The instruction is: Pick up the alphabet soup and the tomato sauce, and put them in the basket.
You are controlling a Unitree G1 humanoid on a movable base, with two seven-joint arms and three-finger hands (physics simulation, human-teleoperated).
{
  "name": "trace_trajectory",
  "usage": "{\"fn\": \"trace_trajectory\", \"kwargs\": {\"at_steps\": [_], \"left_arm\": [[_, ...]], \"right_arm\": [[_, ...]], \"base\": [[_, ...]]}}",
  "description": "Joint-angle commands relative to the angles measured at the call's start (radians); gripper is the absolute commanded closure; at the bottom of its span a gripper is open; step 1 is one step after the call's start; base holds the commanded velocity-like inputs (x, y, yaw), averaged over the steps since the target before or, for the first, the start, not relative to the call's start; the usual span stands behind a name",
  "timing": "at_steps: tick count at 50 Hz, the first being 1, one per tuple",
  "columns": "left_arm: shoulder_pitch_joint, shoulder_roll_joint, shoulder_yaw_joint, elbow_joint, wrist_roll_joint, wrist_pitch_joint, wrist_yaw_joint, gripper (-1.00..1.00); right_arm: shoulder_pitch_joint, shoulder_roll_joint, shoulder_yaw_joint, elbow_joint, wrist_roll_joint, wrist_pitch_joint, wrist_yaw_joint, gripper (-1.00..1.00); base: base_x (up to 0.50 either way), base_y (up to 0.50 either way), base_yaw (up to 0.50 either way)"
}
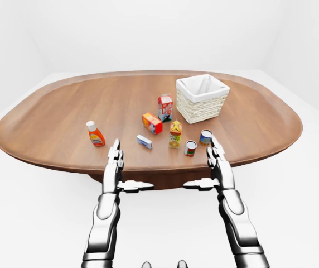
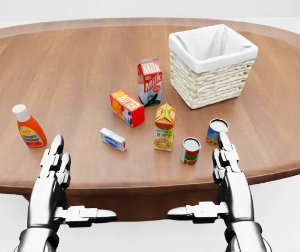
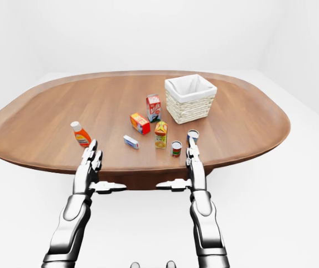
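Since both hands are sitting at the table's near edge with nothing in them, all the risk is still ahead. In the left-eye view the left hand (image 1: 115, 159) and right hand (image 1: 216, 159) are both spread, fingers straight up and thumbs poking inward toward each other, holding nothing. The table (image 1: 59, 111) is a big oval and the basket (image 1: 202, 98) sits toward the upper right of it, upright and looking empty from here.

Head view is where it gets clearer. The two cans stand just above the right hand's fingertips: the red-label one I'm guessing is the tomato sauce (image 2: 190, 151), the blue-label one the alphabet soup (image 2: 216, 132), though I can't read either label so that could be swapped. They're near each other but not touching. The soup can is right by the right hand's fingers (image 2: 224, 143), so a sloppy reach could knock it over and send it rolling off the edge. The orange juice carton (image 2: 164, 126) stands just left of the tomato sauce, easy to bump with a thumb. The milk carton (image 2: 150, 81) is left of the basket, so it could get clipped on the carry.

Right-eye view shows the same layout, with the ketchup bottle (image 3: 80, 134) just above the left hand, which could tip it if that arm moves carelessly
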Motion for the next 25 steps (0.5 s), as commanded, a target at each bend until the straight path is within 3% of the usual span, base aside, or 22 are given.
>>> {"fn": "trace_trajectory", "kwargs": {"at_steps": [1, 9, 12, 16, 22, 25], "left_arm": [[-0.002, 0.012, 0.023, 0.008, -0.013, -0.003, -0.026, -1.00], [0.001, 0.011, 0.024, -0.006, -0.015, 0.008, -0.025, -1.00], [0.001, 0.011, 0.024, -0.006, -0.011, 0.000, -0.021, -1.00], [0.011, 0.012, 0.022, -0.032, 0.017, -0.043, -0.002, -1.00], [0.031, 0.010, 0.018, -0.096, 0.058, -0.083, 0.019, -1.00], [0.037, 0.009, 0.018, -0.111, 0.070, -0.085, 0.025, -1.00]], "right_arm": [[0.000, -0.011, -0.023, 0.003, 0.015, 0.001, 0.024, -1.00], [0.006, -0.011, -0.022, -0.011, 0.014, 0.009, 0.022, -1.00], [0.016, -0.010, -0.018, -0.030, 0.002, -0.017, 0.019, -1.00], [0.035, -0.008, -0.014, -0.070, -0.018, -0.067, 0.011, -1.00], [0.052, -0.005, -0.013, -0.113, -0.023, -0.086, 0.009, -1.00], [0.057, -0.004, -0.013, -0.123, -0.021, -0.086, 0.009, -1.00]], "base": [[0.00, 0.00, 0.00], [0.00, 0.00, 0.00], [0.00, 0.00, 0.00], [0.00, 0.00, 0.00], [0.00, 0.00, 0.00], [0.00, 0.00, 0.00]]}}
